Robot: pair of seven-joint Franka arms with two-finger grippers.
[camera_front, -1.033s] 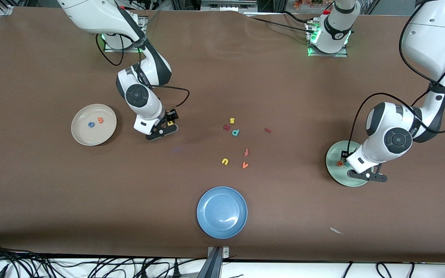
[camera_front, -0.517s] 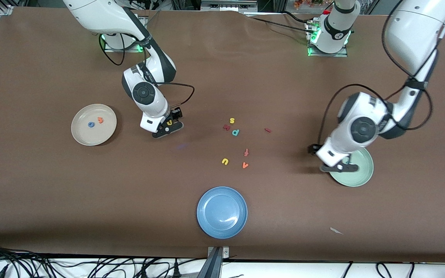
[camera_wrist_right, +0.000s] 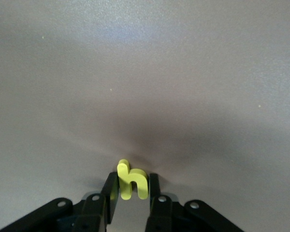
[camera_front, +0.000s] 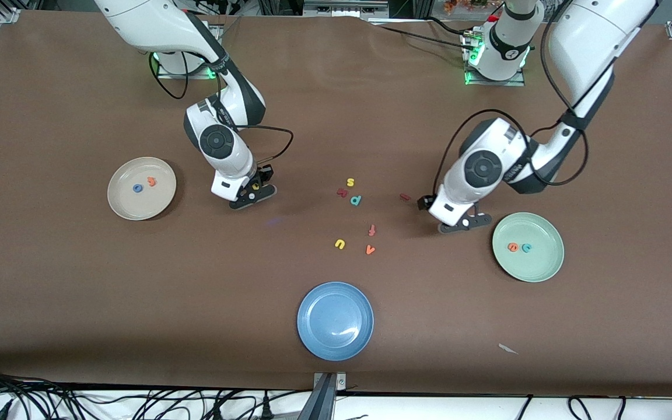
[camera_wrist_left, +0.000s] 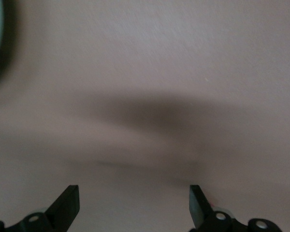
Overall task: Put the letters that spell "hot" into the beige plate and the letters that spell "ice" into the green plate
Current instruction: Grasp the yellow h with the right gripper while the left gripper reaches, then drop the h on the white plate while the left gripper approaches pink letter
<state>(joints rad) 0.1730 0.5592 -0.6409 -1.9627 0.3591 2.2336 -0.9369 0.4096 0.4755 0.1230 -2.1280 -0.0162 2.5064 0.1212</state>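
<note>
- Yellow h (camera_wrist_right: 131, 182) stands upright, stem along the fingers, clamped in the right hand (camera_front: 256, 189) over bare bench (camera_front: 79, 280).
- Left hand (camera_front: 451, 221), fingers apart, hangs over the bench near the red i (camera_front: 405, 197).

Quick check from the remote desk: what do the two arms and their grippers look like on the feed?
Both arms are glossy white with dark grey joint bands and a round dark cap at the wrist. A loose black cable loops along each forearm. The left gripper and right gripper each have two short black fingers with small silver screws at their bases. Green lights glow at both arm bases.
</note>
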